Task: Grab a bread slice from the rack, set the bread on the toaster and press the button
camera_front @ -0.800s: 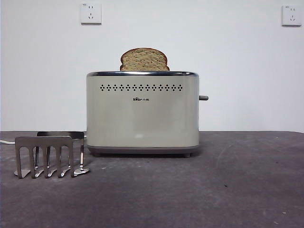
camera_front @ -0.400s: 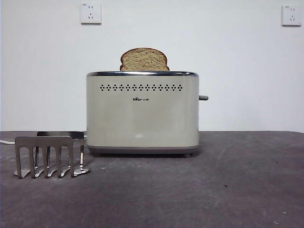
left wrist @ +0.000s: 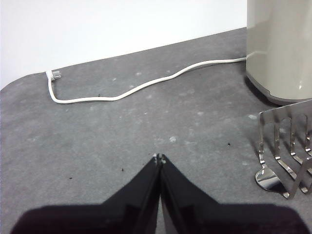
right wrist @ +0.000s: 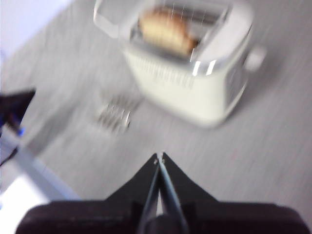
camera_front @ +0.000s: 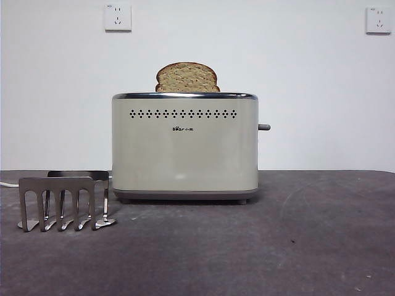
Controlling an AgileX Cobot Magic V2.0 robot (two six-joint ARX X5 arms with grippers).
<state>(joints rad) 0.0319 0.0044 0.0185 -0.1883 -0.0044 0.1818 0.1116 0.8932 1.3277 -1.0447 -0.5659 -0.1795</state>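
The slice of bread (camera_front: 187, 78) stands in the toaster (camera_front: 185, 148); the rack (camera_front: 62, 201) sits beside it. Left gripper (left wrist: 159, 158) and right gripper (right wrist: 160, 156) both have fingers together.

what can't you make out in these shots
- Slice of bread: front view shows only its top; the toaster hides the lower part.
- Button: the blurred right wrist view shows only a pale smear, and in the front view it is too small to tell whether it is pressed.
- Rack: cut by the left wrist view's edge.
- Logo: too small to read.
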